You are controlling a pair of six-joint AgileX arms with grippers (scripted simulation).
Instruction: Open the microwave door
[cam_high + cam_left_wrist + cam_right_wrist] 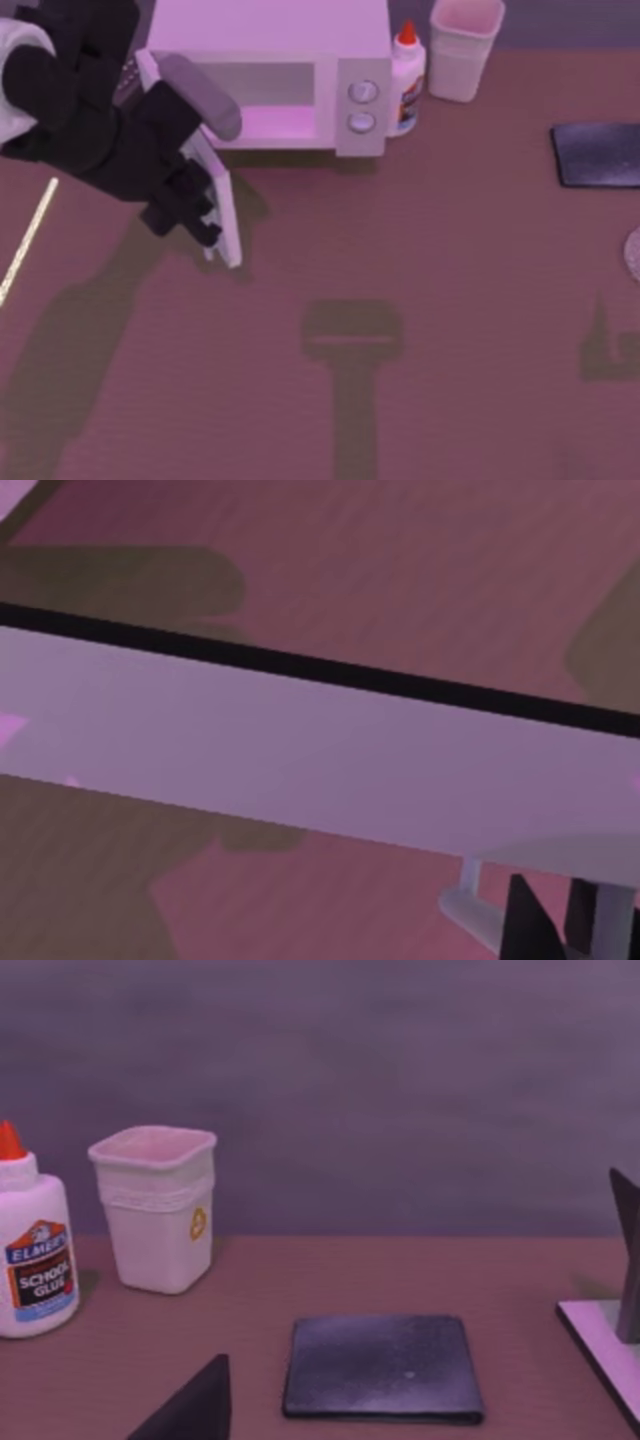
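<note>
Nearest, only bare brown worktop (pixel 420 400) crossed by arm shadows.

Next out, at the left, the left gripper (pixel 205 228) down at the free edge of the microwave door (pixel 222 205), black fingers (pixel 196 212) on either side of the panel's outer end by the look of the top view, seemingly pinching it. Cannot be sure of full contact, since the arm's bulk covers much of the door. In the left wrist view, the door's pale edge running across the frame with a dark strip along it, and dark finger tips (pixel 530 925) close beside a small pale bracket-like part (possibly the handle). Held there, presumably, because the end farthest from the hinge gives the longest lever for swinging.

Door already swung well out from the front, hinged at the left, standing roughly square to the microwave (pixel 270 45); cavity open and lit inside, two silver knobs (pixel 362 106) on the right of the front. Task looks nearly or wholly done.

Farther right, a dark flat pad (pixel 598 155) on the worktop. Right arm parked out of the top view; right wrist view shows two dark tips wide apart, so the gripper is open.

Farthest, a glue bottle (pixel 406 78) just beside the microwave, then a white cup (pixel 464 48), both clear of the door's swing.
</note>
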